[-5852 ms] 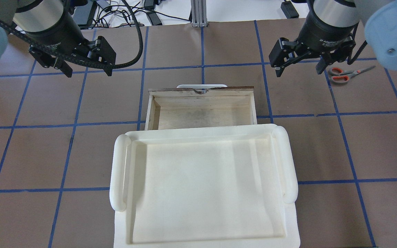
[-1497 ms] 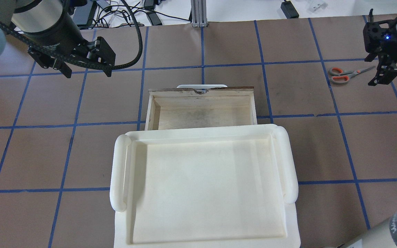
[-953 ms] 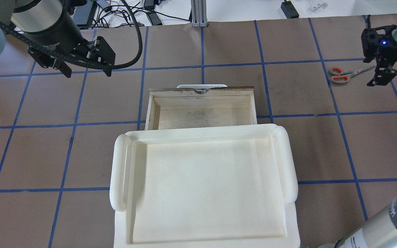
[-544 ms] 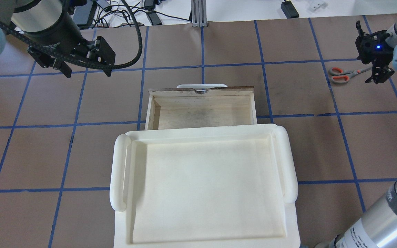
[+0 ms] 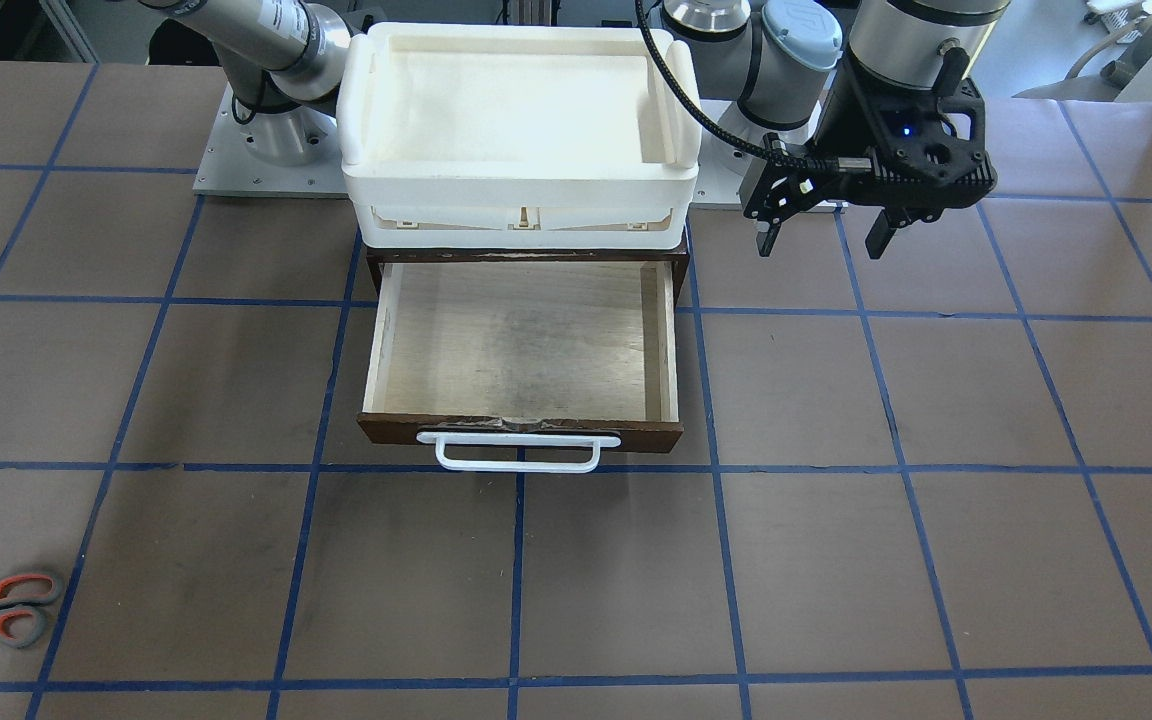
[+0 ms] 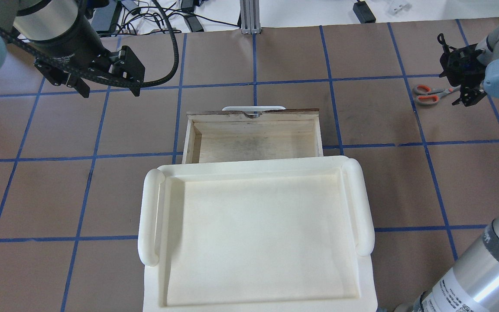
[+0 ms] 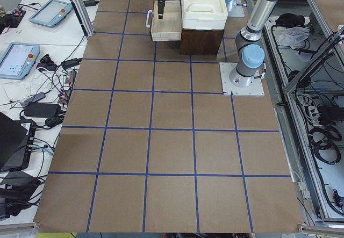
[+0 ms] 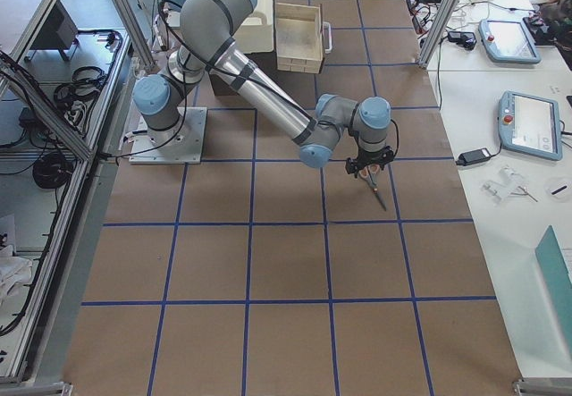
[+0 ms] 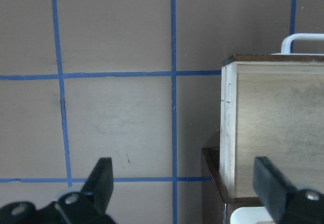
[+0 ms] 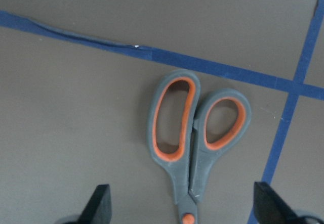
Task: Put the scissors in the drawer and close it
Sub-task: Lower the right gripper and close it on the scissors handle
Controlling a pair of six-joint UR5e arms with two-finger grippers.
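Scissors flat on brown blue-taped table, right end effector spread wide above.

White lettering on the round body of the black two-finger left claw, far left, seems to end in "Gripper"; the rest is blurred. The right arm's silver tube, near right, bears a printed label too small to read.

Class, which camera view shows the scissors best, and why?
The right wrist-mounted view: the scissors show close up, handles grey lined orange. Overhead shows them small, blades partly behind the right claw. Front-facing crops them at its edge. Exterior right shows a sliver. Exterior left shows the handles at its top edge; left wrist shows none.
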